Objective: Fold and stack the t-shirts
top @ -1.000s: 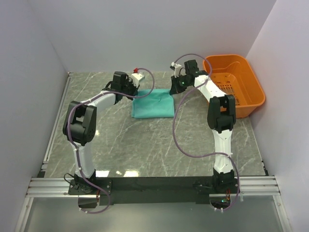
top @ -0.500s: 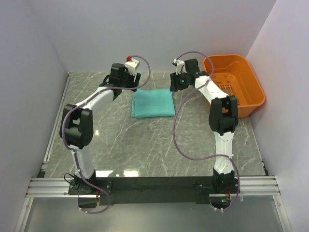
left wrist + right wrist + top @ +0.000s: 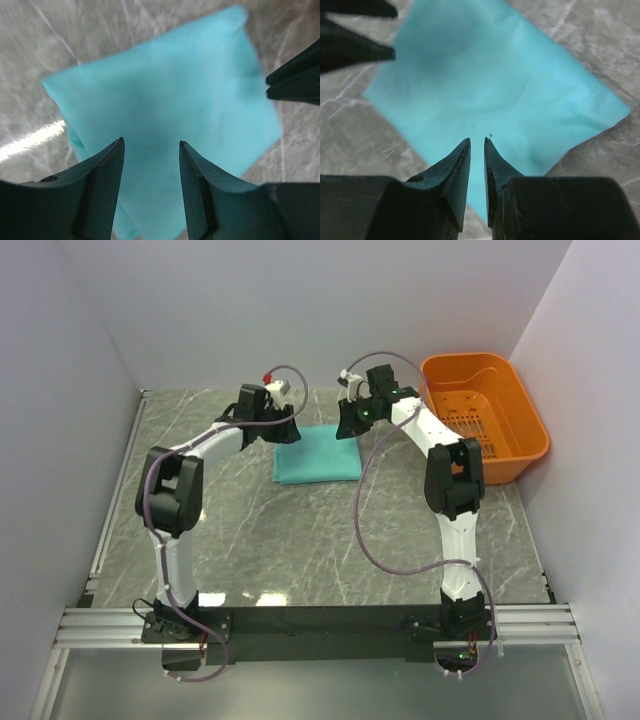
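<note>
The turquoise t-shirt (image 3: pixel 317 454) lies folded into a flat rectangle on the marble table. My left gripper (image 3: pixel 287 430) hovers over its far left corner, jaws open and empty, with the shirt (image 3: pixel 170 95) below the fingers (image 3: pixel 102 175). My right gripper (image 3: pixel 346 429) hovers over the far right corner. Its jaws stand only a narrow gap apart and hold nothing, above the shirt (image 3: pixel 500 85). In the left wrist view the right gripper's fingertips (image 3: pixel 295 82) show at the right edge. The left fingertips (image 3: pixel 355 50) show at the upper left of the right wrist view.
An orange plastic basket (image 3: pixel 530 420) stands at the far right against the wall. White walls close in the table on the left, back and right. Bare marble table (image 3: pixel 300 540) lies in front of the shirt.
Both grippers let go of the shirt's far edge, drew back, then came in over its far corners again. The shirt's rumpled far edge now lies flat.
</note>
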You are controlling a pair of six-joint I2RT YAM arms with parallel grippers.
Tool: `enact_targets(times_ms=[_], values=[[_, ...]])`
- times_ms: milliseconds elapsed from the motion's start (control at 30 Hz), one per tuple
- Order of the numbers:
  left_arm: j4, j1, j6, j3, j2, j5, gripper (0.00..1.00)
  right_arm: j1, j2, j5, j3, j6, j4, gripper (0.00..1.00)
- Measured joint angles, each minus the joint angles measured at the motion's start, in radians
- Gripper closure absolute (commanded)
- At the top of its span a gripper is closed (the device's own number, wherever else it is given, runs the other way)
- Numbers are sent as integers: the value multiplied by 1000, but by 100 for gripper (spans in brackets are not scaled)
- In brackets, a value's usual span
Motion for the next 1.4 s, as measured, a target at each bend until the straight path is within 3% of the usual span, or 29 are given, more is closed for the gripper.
enact_targets(times_ms=[233,600,733,900,1100,1400], values=[[-26,0,-71,26,153,4,47,2,176,186,130,124,-8,78],[-18,11,-96,33,169,-27,45,-19,186,428,128,169,-49,74],[-14,11,-95,19,132,-87,36,-34,156,464,102,151,-62,68],[9,16,-99,-84,-68,-146,28,-47,-25,341,-39,14,-113,58],[58,20,-150,-253,-304,-146,29,-43,-393,100,-298,-133,-136,52],[16,21,-229,-390,-217,-185,31,-54,-674,-83,-494,-173,-133,50]])
